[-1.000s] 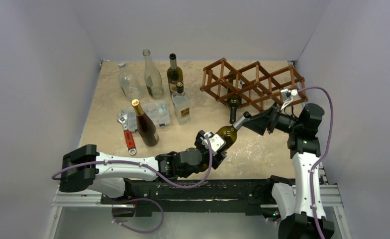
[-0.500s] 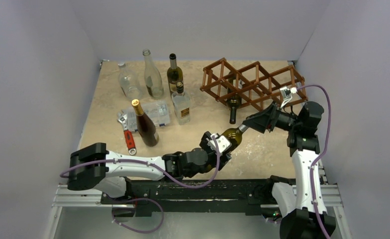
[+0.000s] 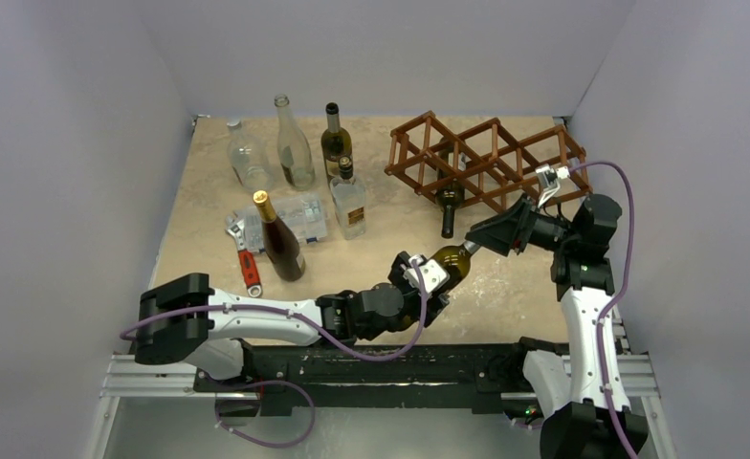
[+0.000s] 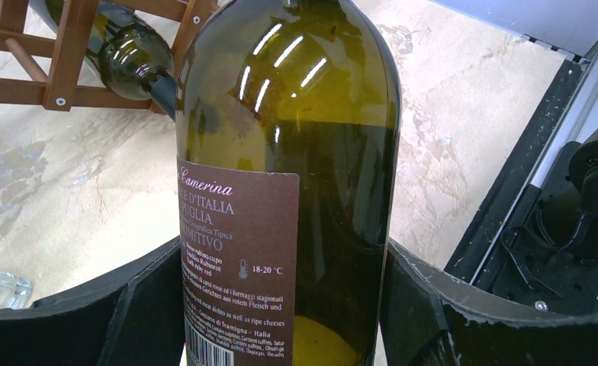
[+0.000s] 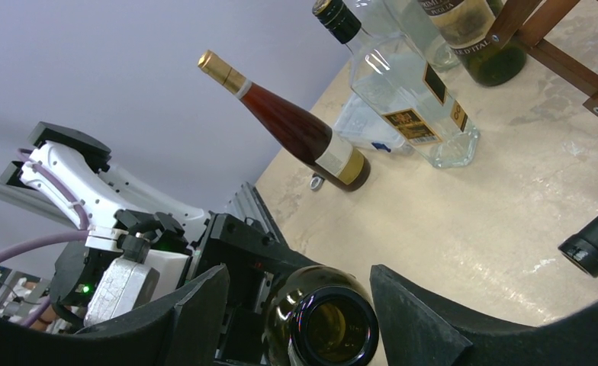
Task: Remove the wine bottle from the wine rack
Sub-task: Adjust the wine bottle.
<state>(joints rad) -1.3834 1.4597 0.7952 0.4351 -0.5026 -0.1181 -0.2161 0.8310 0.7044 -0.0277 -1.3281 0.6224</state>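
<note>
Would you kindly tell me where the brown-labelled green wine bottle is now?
In the top view, the wine bottle is right of centre, in front of the wine rack, its body in the left gripper and its neck at the right gripper.

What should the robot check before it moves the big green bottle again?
1. Left fingers press the green bottle on both sides: ok.
2. Right fingers let go of its mouth: ok, gaps show on both sides.
3. Green bottle out of the wine rack: ok.
4. Rack emptied: not ok, a dark bottle lies in it.
5. Green bottle's bottom resting on the table: cannot tell.
</note>
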